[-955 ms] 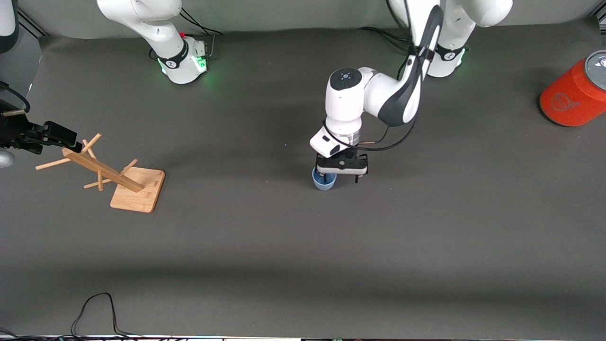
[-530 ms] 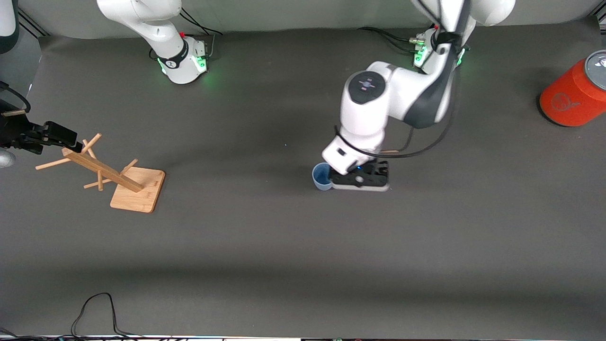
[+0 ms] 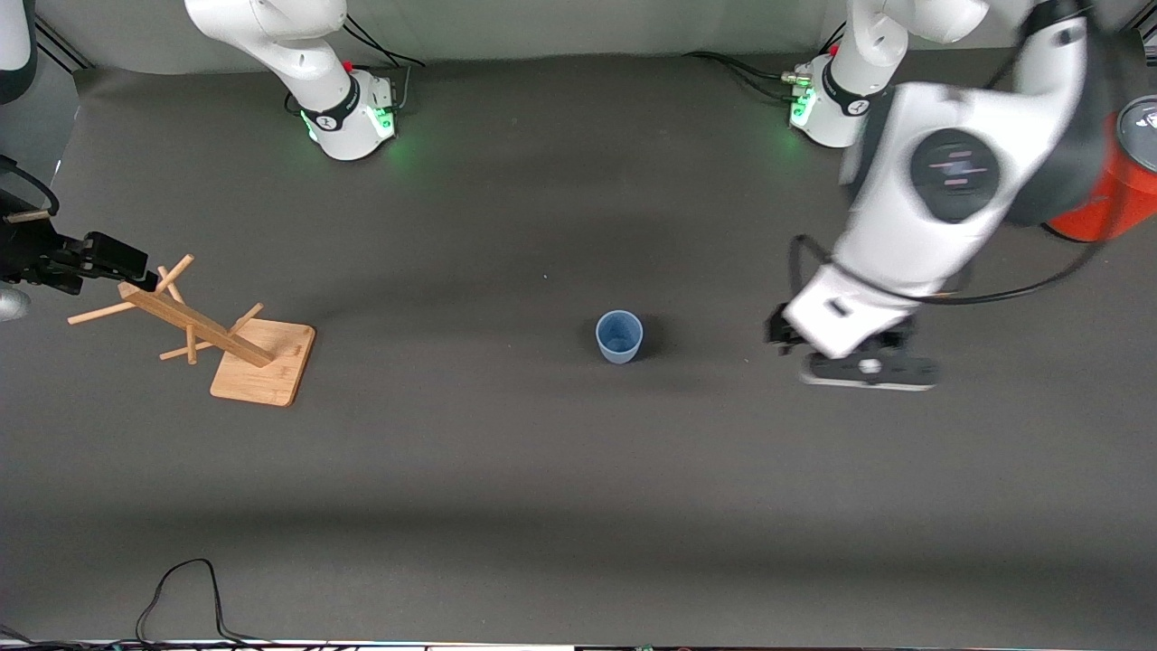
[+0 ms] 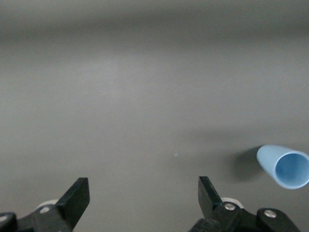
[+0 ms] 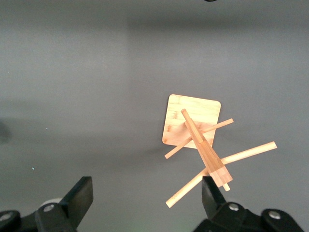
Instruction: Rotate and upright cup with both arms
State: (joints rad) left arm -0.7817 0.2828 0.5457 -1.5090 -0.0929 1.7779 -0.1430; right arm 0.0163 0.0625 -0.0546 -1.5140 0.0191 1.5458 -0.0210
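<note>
While the cup stands upright alone mid-table, the left gripper hangs well clear of it, jaws wide; the right gripper waits over the wooden rack, jaws wide.

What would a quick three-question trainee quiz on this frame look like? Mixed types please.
1. True or false: the cup stands upright, mouth up, held by no gripper.
2. The left gripper is: A) shut on the cup B) open, beside the cup toward the left arm's end C) over the wooden rack
3. Which gripper is above the wooden rack?

Key:
1. True
2. B
3. The right gripper, open.
</note>
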